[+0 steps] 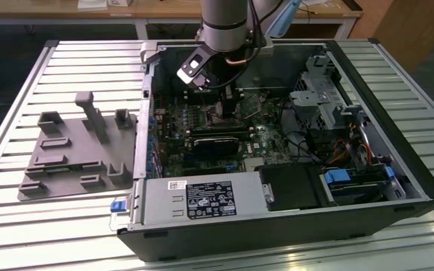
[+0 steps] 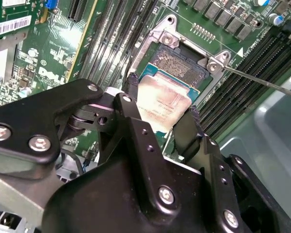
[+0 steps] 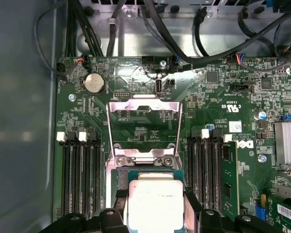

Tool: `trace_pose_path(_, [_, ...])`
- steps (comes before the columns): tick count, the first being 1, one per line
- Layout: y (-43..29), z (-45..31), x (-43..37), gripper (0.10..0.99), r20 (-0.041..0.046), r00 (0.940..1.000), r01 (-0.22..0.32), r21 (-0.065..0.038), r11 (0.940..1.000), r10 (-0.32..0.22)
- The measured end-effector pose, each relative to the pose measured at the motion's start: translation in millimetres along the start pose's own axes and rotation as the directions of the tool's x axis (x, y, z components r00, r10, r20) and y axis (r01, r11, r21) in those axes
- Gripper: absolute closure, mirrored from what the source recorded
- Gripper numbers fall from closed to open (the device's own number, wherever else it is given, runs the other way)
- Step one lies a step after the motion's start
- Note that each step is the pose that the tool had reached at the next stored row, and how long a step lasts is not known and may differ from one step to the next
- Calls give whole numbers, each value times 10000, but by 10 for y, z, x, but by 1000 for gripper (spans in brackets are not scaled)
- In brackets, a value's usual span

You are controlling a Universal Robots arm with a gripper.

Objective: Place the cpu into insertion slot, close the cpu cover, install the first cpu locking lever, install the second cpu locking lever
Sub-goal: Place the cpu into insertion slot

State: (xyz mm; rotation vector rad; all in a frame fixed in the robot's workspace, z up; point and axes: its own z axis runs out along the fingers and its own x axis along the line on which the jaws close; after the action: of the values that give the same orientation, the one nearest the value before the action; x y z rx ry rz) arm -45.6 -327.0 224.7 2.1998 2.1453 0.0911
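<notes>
My gripper (image 2: 163,98) is shut on the cpu (image 2: 161,108), a pale silver square chip pinched between the two black fingertips (image 2: 132,83). The chip hovers slightly tilted over the insertion slot (image 2: 178,64), whose gold contact field is partly exposed beyond the chip's edge. In the first wrist view the cpu (image 3: 154,201) sits between the fingers, and just past it the cpu cover (image 3: 111,131) stands flipped open. A thin metal locking lever (image 2: 262,81) sticks out unlatched beside the socket. In the exterior view the gripper (image 1: 218,106) reaches down into the open computer case.
Memory slots (image 3: 80,170) flank the socket on both sides. Black cables (image 3: 184,39) run across the case wall. A black card (image 1: 217,144), the power supply (image 1: 194,200) and a drive cage (image 1: 322,90) crowd the case. A grey fixture plate (image 1: 74,152) lies on the table.
</notes>
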Motion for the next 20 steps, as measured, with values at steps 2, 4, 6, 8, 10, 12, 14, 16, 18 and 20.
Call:
trace_pose_path(2, [-3,12,0,549,39,10000,4,-1,10000,-4])
trace_pose_path(4, [-10,29,0,549,55,10000,5,-1,10000,-5])
trace_pose_path(6, [-22,45,0,549,57,10000,5,-2,10000,-5])
trace_pose_path(8, [-42,59,2,549,56,10000,8,-3,10000,-8])
trace_pose_path(10, [-55,72,10,549,57,10000,13,-2,10000,-13])
trace_pose_path(12, [-62,88,20,549,56,10000,16,-2,10000,-16])
trace_pose_path(14, [-64,107,29,549,56,10000,16,-2,10000,-16])
trace_pose_path(16, [-67,131,33,549,55,10000,18,-3,10000,-18])
trace_pose_path(18, [-69,151,36,549,56,10000,21,-2,10000,-21])
trace_pose_path(20, [-71,169,41,549,53,10000,48,-2,10000,-48])
